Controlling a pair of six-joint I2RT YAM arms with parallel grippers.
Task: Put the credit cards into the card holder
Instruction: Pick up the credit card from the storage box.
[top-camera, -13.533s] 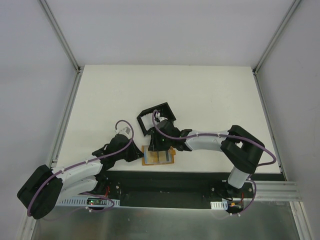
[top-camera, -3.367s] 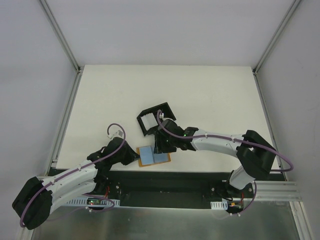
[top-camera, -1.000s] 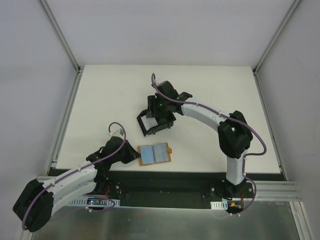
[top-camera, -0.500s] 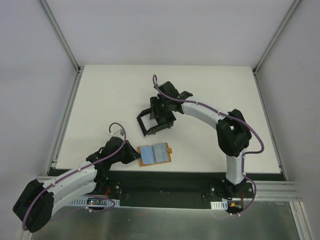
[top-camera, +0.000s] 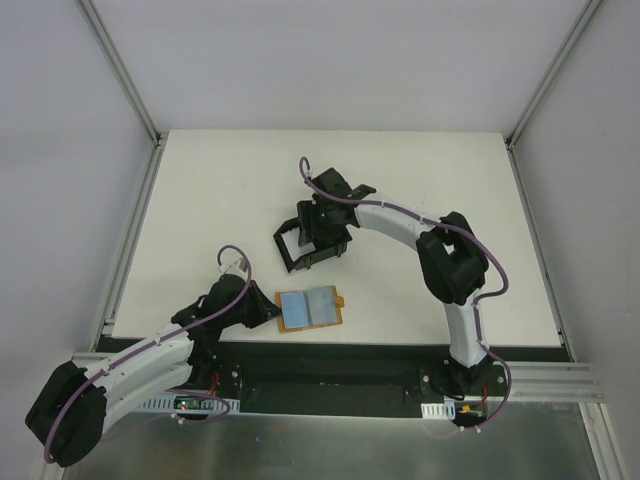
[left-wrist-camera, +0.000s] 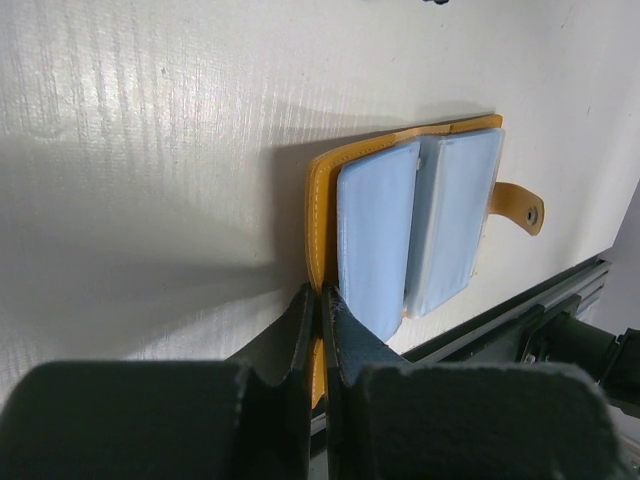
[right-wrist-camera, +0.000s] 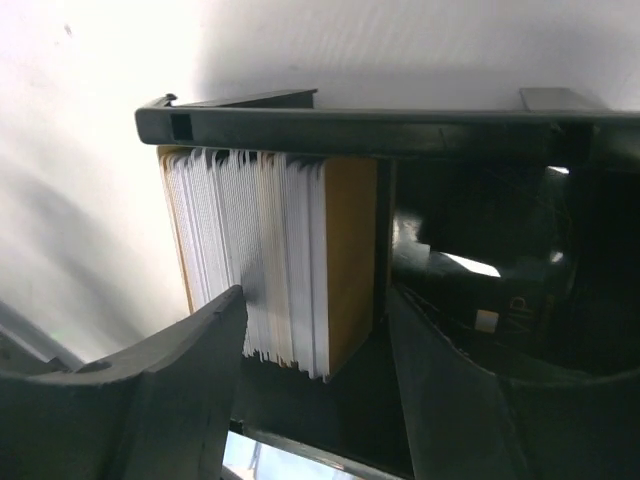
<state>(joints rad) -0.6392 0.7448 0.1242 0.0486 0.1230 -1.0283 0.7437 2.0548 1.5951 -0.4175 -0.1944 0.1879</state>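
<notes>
White laminate is covering the table (top-camera: 430, 190), which is carrying everything from the middle of the top view down to its lower edge.

Near the centre of that view the black card box (top-camera: 287, 250) is sitting open-topped, with the right gripper (top-camera: 322, 232) hanging directly over it. In the right wrist view the jaws are standing apart, one on each side of the upright stack of cards, and they are gripping nothing. A tan-orange card (right-wrist-camera: 350, 260) is standing on edge inside the box, pressed against the right end of the stack.

Below the box and apart from it, toward the lower middle of the top view, the tan-orange card holder is lying open and flat. The left gripper (left-wrist-camera: 318, 300) is pinching the holder's near orange edge, its jaws closed tight on the cover and pinning it to the table. Two pale blue panels (left-wrist-camera: 375, 230) are showing side by side inside; they may be further cards or only plastic pockets, and the view is not settling which.

By my reading, the cards in the black box are still to be put into the holder. If the blue panels are hiding cards, those are already where they belong.
</notes>
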